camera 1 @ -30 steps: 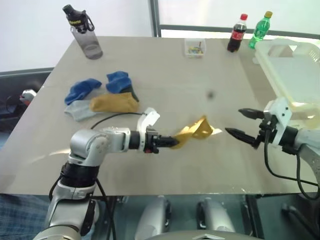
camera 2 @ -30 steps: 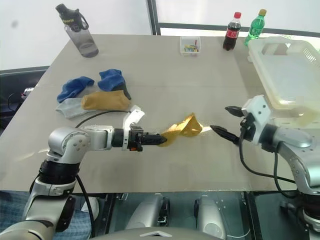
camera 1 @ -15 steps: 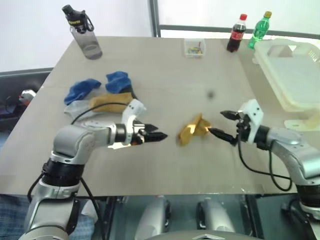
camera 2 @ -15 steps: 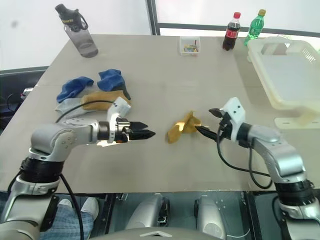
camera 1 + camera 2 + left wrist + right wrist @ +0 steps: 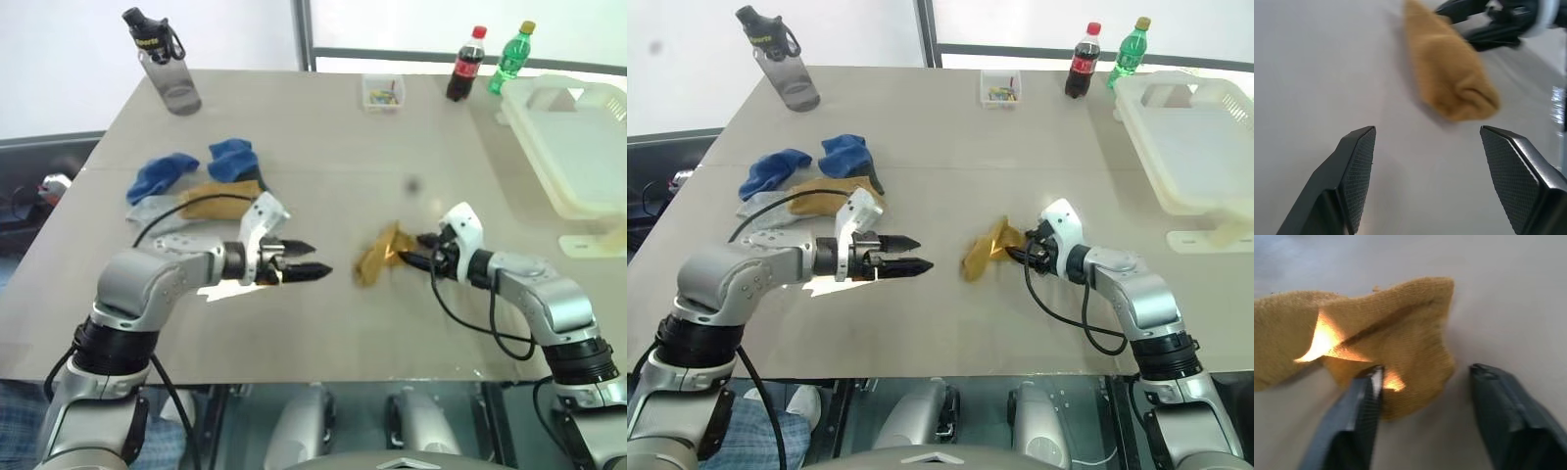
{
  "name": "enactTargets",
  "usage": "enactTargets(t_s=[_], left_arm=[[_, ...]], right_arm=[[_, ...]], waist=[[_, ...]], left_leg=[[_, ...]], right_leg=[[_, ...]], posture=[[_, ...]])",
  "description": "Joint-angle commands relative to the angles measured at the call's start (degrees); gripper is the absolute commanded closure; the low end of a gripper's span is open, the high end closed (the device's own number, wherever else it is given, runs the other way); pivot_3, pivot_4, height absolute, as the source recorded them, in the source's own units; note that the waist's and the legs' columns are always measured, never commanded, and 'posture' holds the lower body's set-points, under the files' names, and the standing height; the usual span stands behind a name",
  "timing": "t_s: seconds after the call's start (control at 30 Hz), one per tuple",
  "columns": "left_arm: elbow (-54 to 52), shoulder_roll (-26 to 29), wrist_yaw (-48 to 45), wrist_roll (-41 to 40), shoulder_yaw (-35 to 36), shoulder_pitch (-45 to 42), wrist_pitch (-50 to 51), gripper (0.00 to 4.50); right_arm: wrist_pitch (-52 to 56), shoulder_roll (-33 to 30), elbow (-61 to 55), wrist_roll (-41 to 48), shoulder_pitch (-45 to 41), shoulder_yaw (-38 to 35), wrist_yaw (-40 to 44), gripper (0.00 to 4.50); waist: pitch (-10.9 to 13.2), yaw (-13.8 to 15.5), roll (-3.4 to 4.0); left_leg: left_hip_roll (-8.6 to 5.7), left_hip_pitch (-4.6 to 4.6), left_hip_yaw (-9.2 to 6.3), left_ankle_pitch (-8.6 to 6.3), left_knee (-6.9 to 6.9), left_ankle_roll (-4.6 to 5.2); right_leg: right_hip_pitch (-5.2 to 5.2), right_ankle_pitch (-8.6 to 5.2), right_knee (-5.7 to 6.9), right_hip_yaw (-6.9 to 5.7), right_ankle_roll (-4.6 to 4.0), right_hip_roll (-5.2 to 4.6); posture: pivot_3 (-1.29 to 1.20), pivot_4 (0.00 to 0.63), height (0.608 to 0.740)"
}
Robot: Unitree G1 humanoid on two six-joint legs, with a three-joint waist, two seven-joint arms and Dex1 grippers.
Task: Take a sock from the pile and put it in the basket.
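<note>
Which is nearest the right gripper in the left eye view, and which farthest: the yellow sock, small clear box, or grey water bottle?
From the right gripper:
1. Yellow sock, right at its tips, mid-table.
2. Small clear box, at the far edge, centre.
3. Grey water bottle, at the far left corner.

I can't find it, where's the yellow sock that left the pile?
The sock lies mid-table in the eye views, between the open left claw and the right claw, whose fingers reach its right end.

Left pincer (image 5: 312, 264) points toward the right one with fingers spread and empty. Right pincer (image 5: 413, 251) reaches low, fingers parted, facing left.
</note>
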Motion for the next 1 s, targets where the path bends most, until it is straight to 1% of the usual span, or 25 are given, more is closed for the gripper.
enactTargets(t_s=[0.03,0.07,0.1,0.13,0.3,0.47,0.57,0.73,0.83,0.87,0.97,1.0], left_arm=[[-2.51,-1.99,-0.16,-0.56,-1.74,-0.95,-0.83,0.84],[-2.16,-2.95,0.33,0.3,-3.16,-1.49,-1.06,0.84],[-1.6,-3.95,1.0,1.78,-5.07,-2.16,-1.66,0.84],[-0.84,-5.02,1.84,3.07,-6.58,-2.88,-2.02,0.84],[3.74,-12.54,7.18,7.05,-10.14,-6.43,-1.86,0.84],[4.73,-17.46,9.37,8.8,-12.0,-7.86,-1.82,0.84],[4.79,-18.31,9.51,9.39,-12.66,-7.81,-1.14,0.84],[4.73,-17.61,10.1,9.96,-12.18,-7.89,-0.14,0.84],[5.03,-17.05,10.89,10.45,-11.21,-8.62,0.75,1.67],[4.82,-16.82,10.82,10.28,-11.07,-8.73,1.08,2.22],[3.97,-16.15,11.07,10.16,-10.76,-8.67,1.9,3.64],[3.24,-15.51,11.13,10.24,-10.6,-8.67,2.22,4.25]], right_arm=[[0.52,0.41,-1.95,0.54,-0.41,-0.83,0.14,3.49],[0.6,0.62,-2.06,0.51,-0.41,-0.71,0.03,3.85],[0.69,0.82,-2.21,0.52,-0.39,-0.63,-0.05,4.36],[0.78,1.01,-2.3,0.5,-0.42,-0.58,-0.1,4.44],[1.46,1.78,-2.77,0.26,-0.48,-0.65,-0.48,4.44],[2.03,2.38,-3.23,0.11,-0.25,-0.78,-1.07,4.44],[2.1,2.62,-3.32,0.02,-0.21,-0.85,-1.39,4.44],[2.02,2.78,-3.38,-0.12,-0.25,-0.91,-1.72,4.44],[1.78,2.96,-3.16,-0.23,-0.28,-0.82,-1.8,4.5],[1.68,3.04,-3.07,-0.27,-0.32,-0.77,-1.79,4.5],[1.55,3.26,-2.99,-0.41,-0.43,-0.67,-1.77,4.5],[1.51,3.28,-3.02,-0.46,-0.41,-0.67,-1.73,4.5]], waist=[[0.0,0.01,0.0],[0.0,0.02,0.0],[0.0,0.05,0.0],[0.0,0.09,0.0],[-0.01,0.03,-0.01],[-0.01,-0.09,-0.01],[-0.01,-0.18,-0.01],[-0.01,-0.17,-0.01],[-0.01,-0.16,-0.01],[-0.01,-0.17,-0.01],[-0.01,-0.18,-0.01],[-0.01,-0.18,-0.01]], left_leg=[[0.0,0.0,0.0,0.0,0.0,0.0],[0.0,0.0,0.0,0.0,0.0,0.0],[-0.01,0.01,0.01,0.0,0.0,0.0],[-0.01,0.01,0.01,0.0,0.0,0.0],[-0.06,0.01,0.02,0.0,0.01,0.01],[-0.05,0.01,0.03,0.0,0.0,0.01],[-0.05,0.02,0.03,0.0,0.0,0.01],[-0.05,0.02,0.03,0.0,0.0,0.01],[-0.05,0.02,0.03,0.0,0.0,0.01],[-0.05,0.02,0.02,0.0,0.0,0.01],[-0.05,0.02,0.03,0.0,0.0,0.01],[-0.05,0.02,0.03,0.0,0.0,0.01]], right_leg=[[0.0,0.0,0.01,0.0,0.0,0.01],[0.0,0.0,0.0,0.0,0.0,0.01],[0.01,0.0,0.02,0.0,0.0,0.02],[0.01,0.0,0.01,0.0,0.0,0.04],[0.01,0.01,0.03,0.0,0.01,0.12],[0.0,0.0,0.04,0.02,0.01,0.12],[0.0,0.0,0.04,0.03,0.01,0.12],[0.0,0.0,0.04,0.02,0.01,0.11],[0.0,0.0,0.04,0.02,0.01,0.11],[0.0,0.0,0.04,0.02,0.01,0.11],[0.0,0.0,0.04,0.02,0.01,0.11],[0.0,0.0,0.04,0.02,0.01,0.11]], posture=[[0.0,0.15,0.74],[0.0,0.15,0.74],[0.0,0.15,0.74],[0.0,0.15,0.74],[0.0,0.15,0.74],[0.0,0.15,0.74],[0.0,0.15,0.74],[0.0,0.15,0.74],[0.0,0.15,0.74],[0.0,0.15,0.74],[0.0,0.15,0.74],[0.0,0.15,0.74]])
